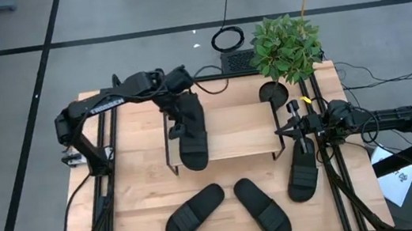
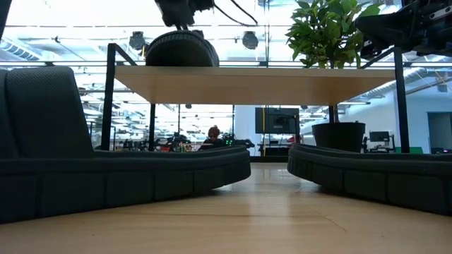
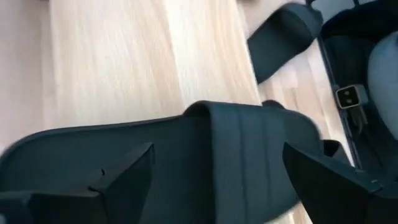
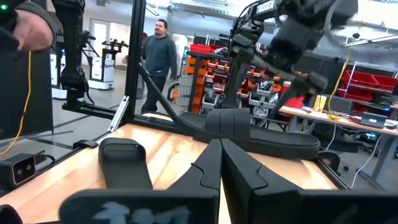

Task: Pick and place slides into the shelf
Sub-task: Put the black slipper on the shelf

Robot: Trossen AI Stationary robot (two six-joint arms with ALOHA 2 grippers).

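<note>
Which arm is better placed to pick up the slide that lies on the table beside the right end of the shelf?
Right. The right gripper, shut, is at the far end of that slide. The left gripper is over the shelf, at another slide lying there.

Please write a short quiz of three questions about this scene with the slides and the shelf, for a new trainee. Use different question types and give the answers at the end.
1. True or false: one slide lies on the shelf, under the left gripper.
2. How many slides lie on the tabletop, not on the shelf?
A. one
B. two
C. three
3. Fill in: the right gripper is at the shelf's right end, above a slide, and its fingers are ____.

Key
1. True. The left gripper's fingers stand either side of that slide's strap.
2. C. Two lie in front of the shelf; one lies at its right end.
3. Shut, holding nothing.
</note>
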